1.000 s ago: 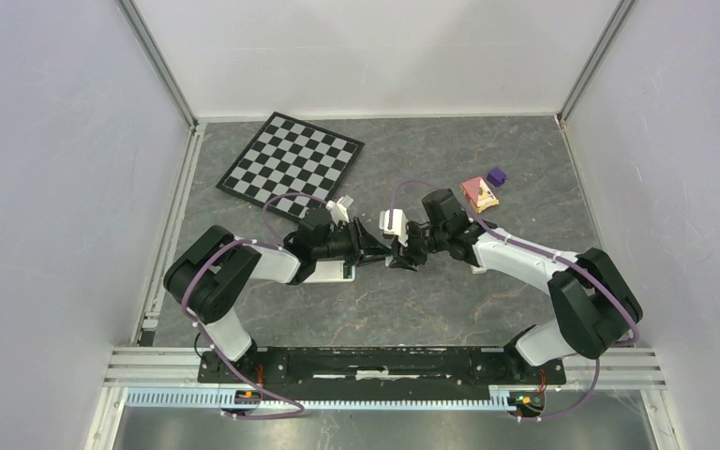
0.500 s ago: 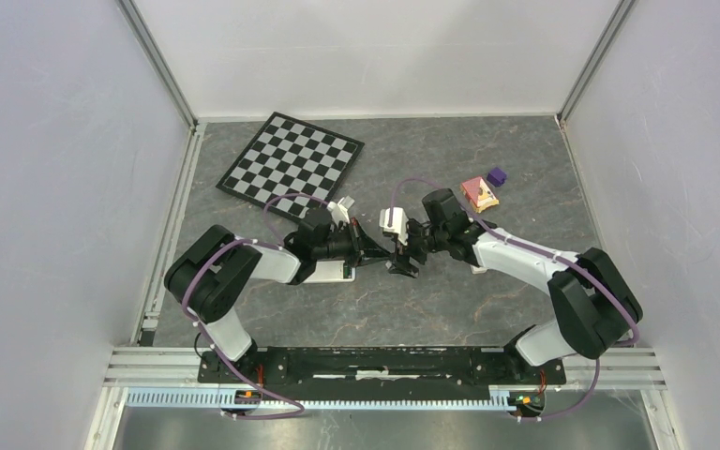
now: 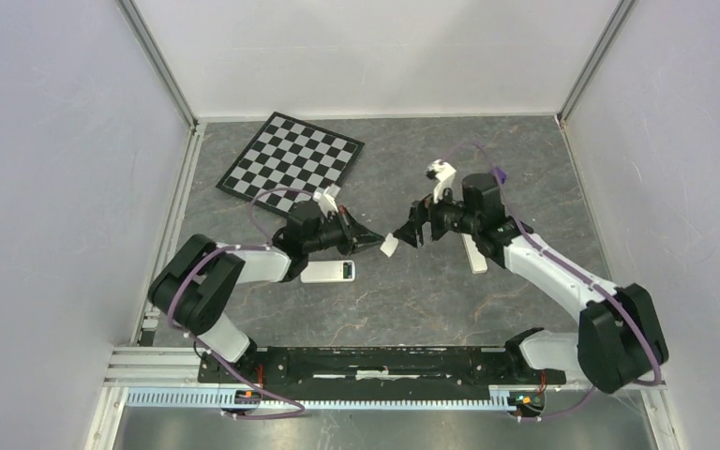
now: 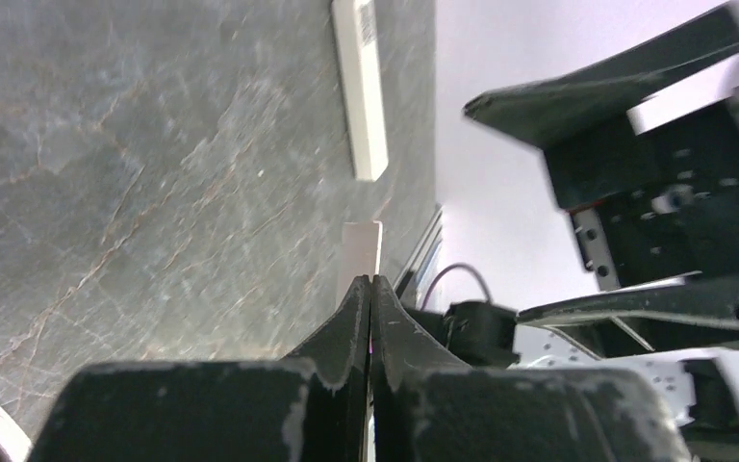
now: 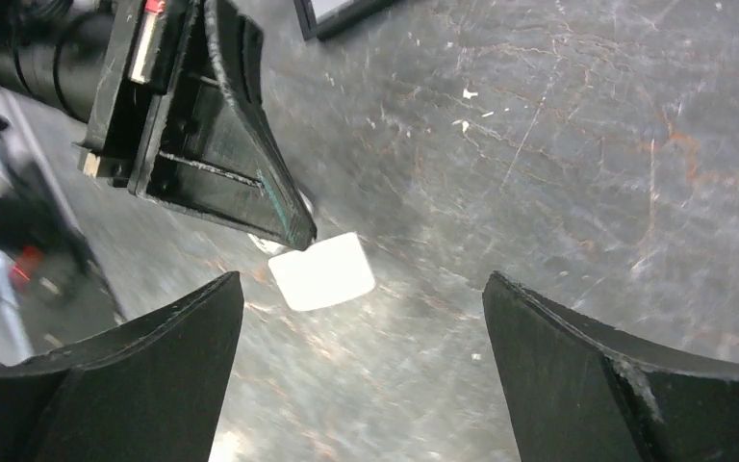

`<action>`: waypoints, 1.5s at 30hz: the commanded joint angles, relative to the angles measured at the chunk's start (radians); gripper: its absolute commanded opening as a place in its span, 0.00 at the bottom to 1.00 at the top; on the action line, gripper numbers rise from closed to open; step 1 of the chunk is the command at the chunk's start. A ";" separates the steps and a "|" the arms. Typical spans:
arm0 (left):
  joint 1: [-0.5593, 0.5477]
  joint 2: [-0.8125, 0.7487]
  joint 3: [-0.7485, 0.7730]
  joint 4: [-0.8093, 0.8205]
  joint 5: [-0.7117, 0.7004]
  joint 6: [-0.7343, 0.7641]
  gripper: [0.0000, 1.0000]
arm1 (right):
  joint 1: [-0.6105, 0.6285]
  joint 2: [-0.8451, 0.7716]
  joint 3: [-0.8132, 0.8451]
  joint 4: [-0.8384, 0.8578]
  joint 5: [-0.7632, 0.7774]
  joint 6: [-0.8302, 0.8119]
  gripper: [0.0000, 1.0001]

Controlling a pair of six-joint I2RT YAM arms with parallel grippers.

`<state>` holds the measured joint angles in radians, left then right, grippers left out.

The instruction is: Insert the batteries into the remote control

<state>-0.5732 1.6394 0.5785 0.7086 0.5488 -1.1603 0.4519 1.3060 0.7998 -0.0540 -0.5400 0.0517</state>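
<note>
No writing can be read anywhere; the only print is a dark barcode-like patch at the far end of the pale stick (image 4: 361, 91), a long flat cream bar lying on the table (image 3: 431, 300), whose top is grey stone-look with pale veins and rusty streaks. The left pincer (image 3: 378, 244) is clenched, its black, scuffed tapered jaws pressed together on the edge of a small white plate (image 5: 322, 271). The plate is thin, smooth and rectangular with rounded corners, and it is held up off the table. The right pincer (image 3: 410, 227) faces it from just beside and is released. Its two wedge-shaped black fingers (image 5: 106, 385) are spread wide and touch nothing, and the plate appears in the gap between them in the right wrist view. The remote control (image 3: 328, 272), a slim white slab, lies flat on the table at the near side of the left pincer. A greenish spot shows at its right end, too small to tell what it is. A black-and-white chequered board (image 3: 291, 161) lies flat at the far left.
</note>
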 commanded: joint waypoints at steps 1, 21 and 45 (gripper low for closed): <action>0.028 -0.133 -0.003 0.026 -0.060 -0.092 0.02 | -0.024 -0.129 -0.163 0.317 0.046 0.665 0.98; 0.032 -0.416 0.023 0.019 -0.240 -0.479 0.02 | 0.022 -0.062 -0.177 0.954 0.075 1.368 0.79; 0.033 -0.474 0.064 -0.038 -0.253 -0.417 0.02 | 0.046 -0.071 -0.141 0.812 0.123 1.313 0.82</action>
<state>-0.5426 1.1919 0.5961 0.6674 0.2913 -1.6039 0.4919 1.1893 0.6537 0.6598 -0.3691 1.3014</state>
